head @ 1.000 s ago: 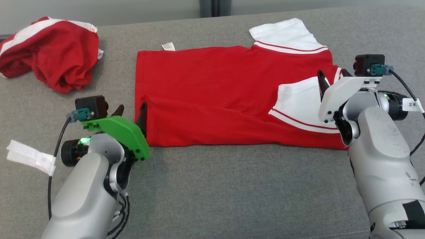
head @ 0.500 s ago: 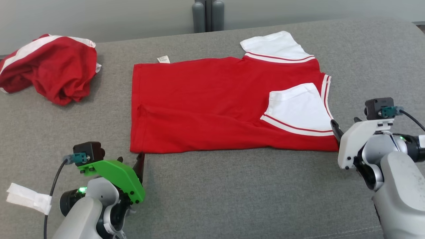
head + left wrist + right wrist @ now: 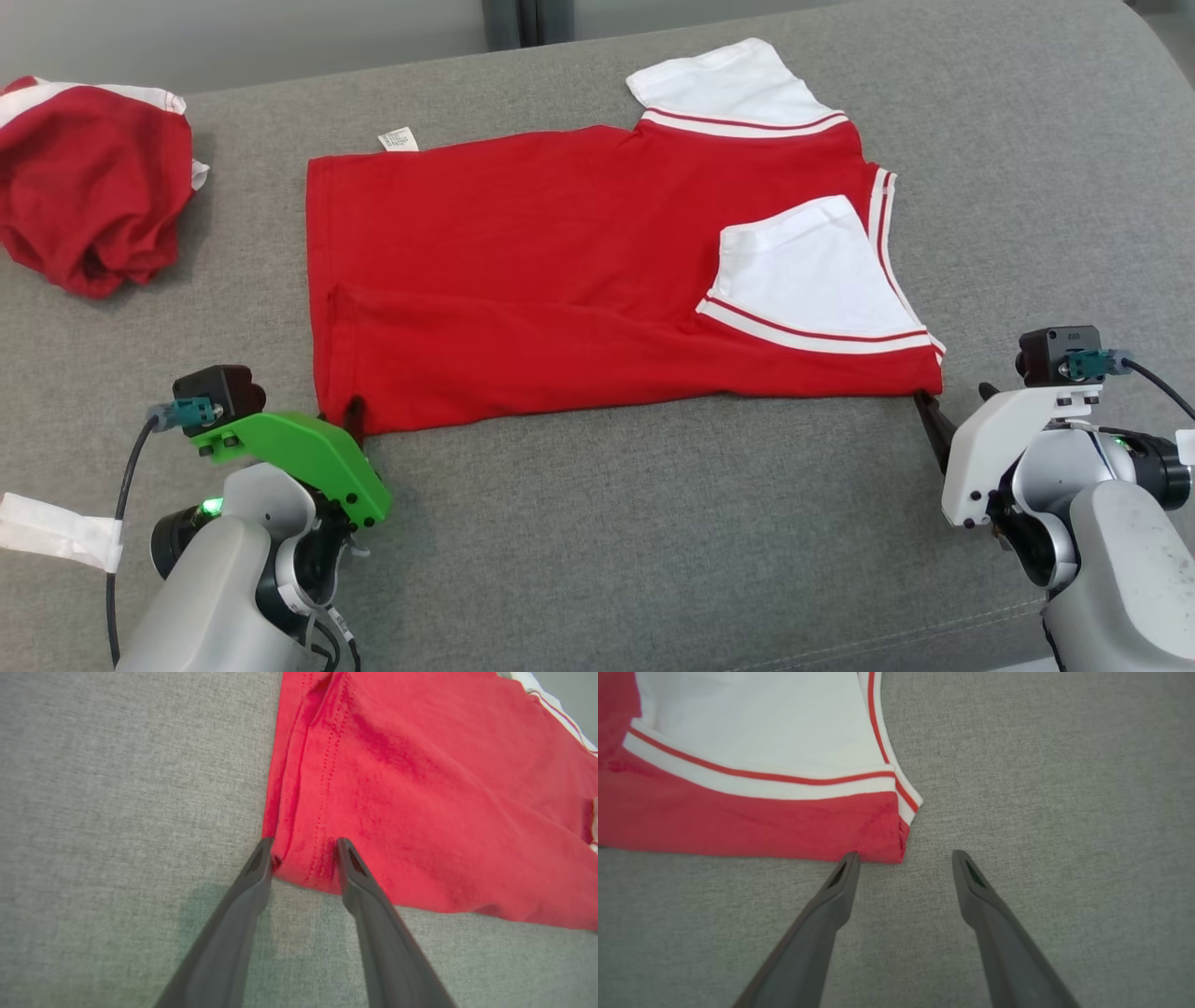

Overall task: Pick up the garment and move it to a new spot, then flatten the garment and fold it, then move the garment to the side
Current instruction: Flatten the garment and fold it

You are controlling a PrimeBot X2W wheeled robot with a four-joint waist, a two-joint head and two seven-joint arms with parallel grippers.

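The garment point(image 3: 560, 280) lies spread flat mid-counter point(image 3: 653, 560), hem end to my left, neck end to the right. The near sleeve point(image 3: 812, 271) is turned in over the red body. The far sleeve point(image 3: 724, 79) sticks out past the far edge. A care tag point(image 3: 399, 140) pokes out at the far hem corner. A 2nd red garment point(image 3: 89, 205) sits crumpled far left, well apart, not my concern rn.

My left pincer point(image 3: 304, 843) is part-spread, straddling the near hem corner: one tip at the side edge, the other on the cloth, stitched hem btwn them. Not pinched yet afaict. My right pincer point(image 3: 904, 854) is spread wide, low at the near neck-end corner. One tip touches the red edge and the other is over bare grey cover, so only the very corner sits btwn them.

Handling, my read: thin knit, light, fully limp. It'll sag btwn two grip pts and drape wherever it's let go. Not slippery, not fragile. The counter cover looks grippy, so dragging would prob. ruck it: lift, don't slide. The near edge looks doubled, so each pinch needs both layers or the fold opens. Best hold = those 2 near corners, biting well in past the hem stitching at left. The right side wants more cloth in the jaws.
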